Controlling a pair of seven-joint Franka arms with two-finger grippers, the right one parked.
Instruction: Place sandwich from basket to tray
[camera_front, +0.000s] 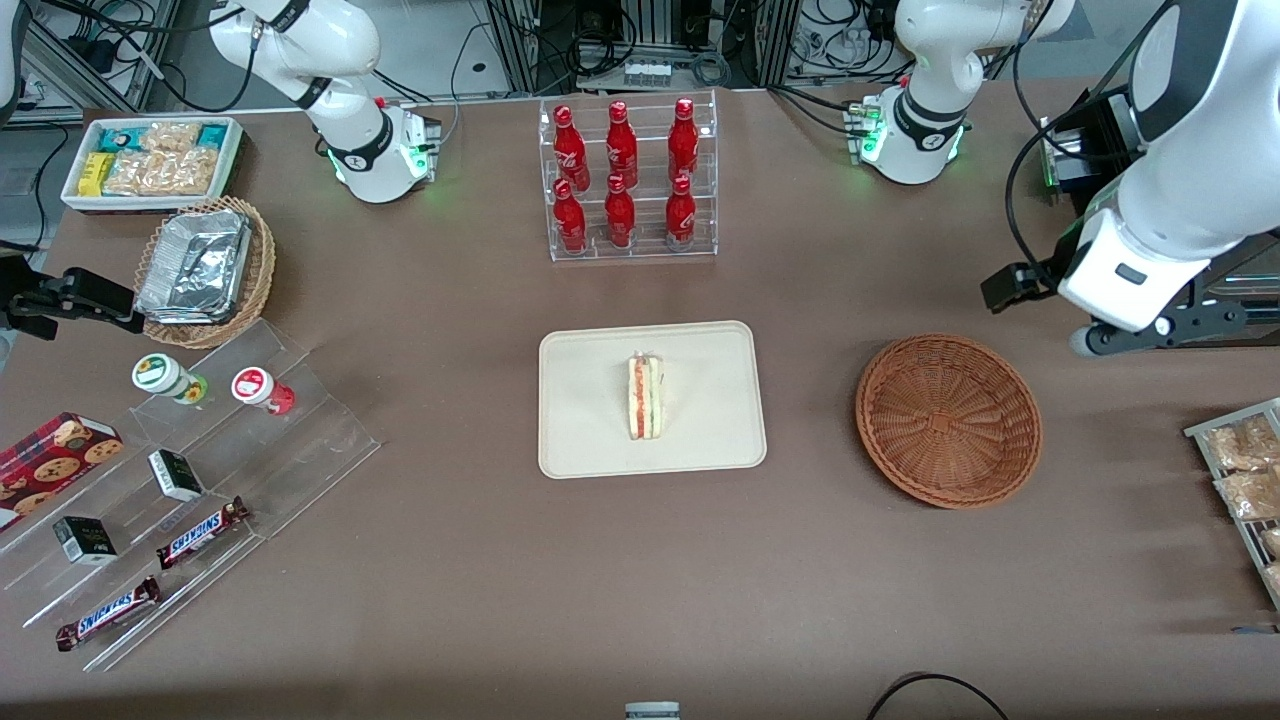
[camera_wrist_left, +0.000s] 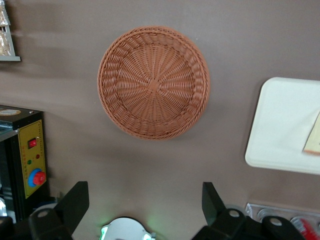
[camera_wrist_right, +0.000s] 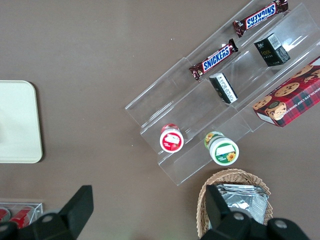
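Your gripper (camera_wrist_left: 145, 200) hangs high above the table with its fingers spread wide and nothing between them, over the one round reddish-brown basket (camera_front: 948, 419), which lies empty toward the working arm's end. Beside it you have one cream tray (camera_front: 600, 440) and on it one sandwich (camera_front: 646, 396) — a pale bread wedge standing on edge near the tray's middle, its red and green filling stripes facing up, its long axis running from the front camera toward the rack of six red bottles (camera_front: 626, 178).
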